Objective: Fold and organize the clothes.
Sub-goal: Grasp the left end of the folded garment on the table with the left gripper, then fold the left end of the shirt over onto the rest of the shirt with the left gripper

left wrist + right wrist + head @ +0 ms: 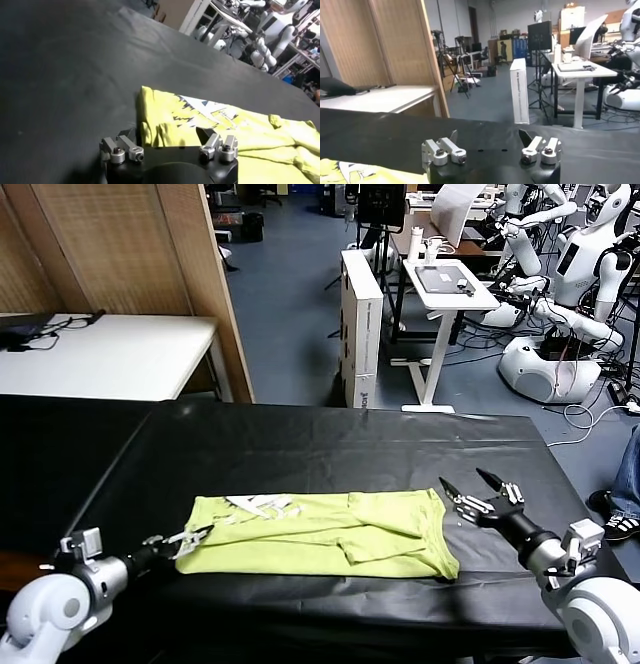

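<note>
Shirt point(330, 534) lay part-folded mid-bench; both grippers were wide open and empty.
I judged my left gripper point(190, 540), at the shirt's left edge, might pinch one layer and drag it; right gripper point(478, 492) hovered beside the other end. Black bench point(300, 449), crowded robot lab behind.

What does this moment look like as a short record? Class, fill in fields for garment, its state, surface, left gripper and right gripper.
garment: lime yellow-green T-shirt
state: partly folded into a long band, white print showing near its left end
surface: black table
left gripper: left gripper open, at the shirt's left edge; whether it touches the cloth cannot be told
right gripper: right gripper open, just off the shirt's right end, holding nothing
</note>
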